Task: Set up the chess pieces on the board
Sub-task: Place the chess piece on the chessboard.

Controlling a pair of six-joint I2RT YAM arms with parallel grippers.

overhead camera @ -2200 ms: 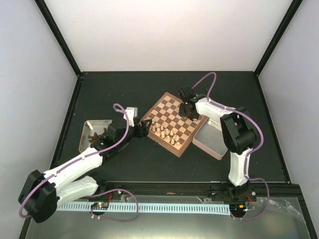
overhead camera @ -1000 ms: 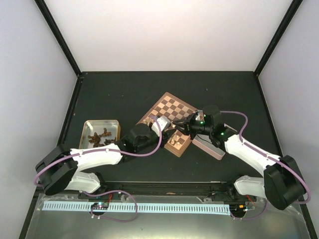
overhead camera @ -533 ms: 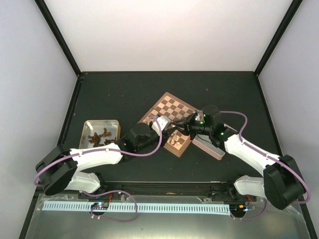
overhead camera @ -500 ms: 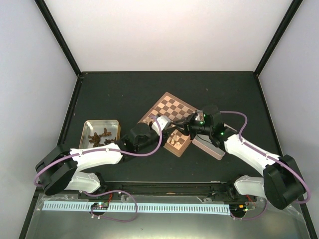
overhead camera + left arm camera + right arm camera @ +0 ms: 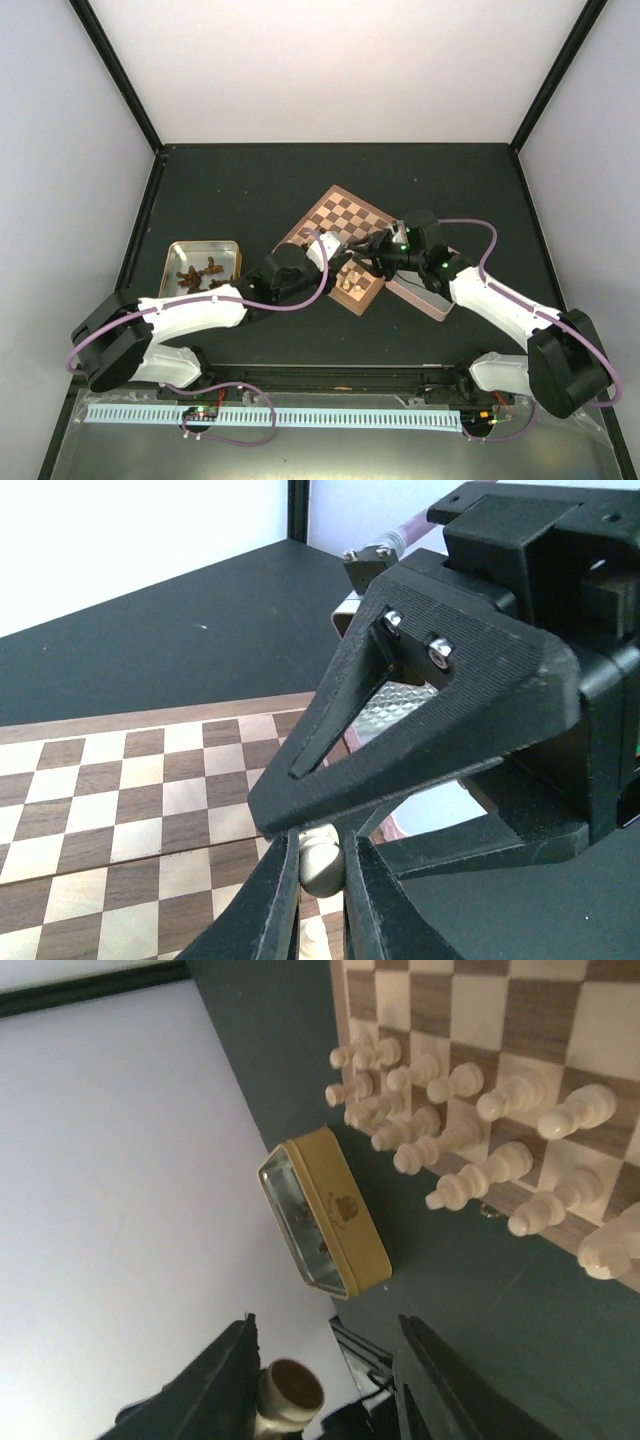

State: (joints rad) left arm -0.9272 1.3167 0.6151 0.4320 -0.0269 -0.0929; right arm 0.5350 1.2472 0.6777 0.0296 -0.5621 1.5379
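The far half of the board (image 5: 345, 212) lies bare, and the desk (image 5: 250, 180) beyond it, from 10 round to 2 o'clock, is open for a pass. The crowding is at 6 o'clock, where pale pieces (image 5: 347, 283) stand tight along the near edge with only slim gaps between them. Just above them the left pincer (image 5: 321, 852) and right pincer (image 5: 325, 1380) meet tip to tip, a piece (image 5: 322, 872) pinched in the left one, blocking that corner. The left arm bars 8 o'clock, just beside the tin (image 5: 172, 262). The right arm lies over the tray (image 5: 418, 298) at 4.
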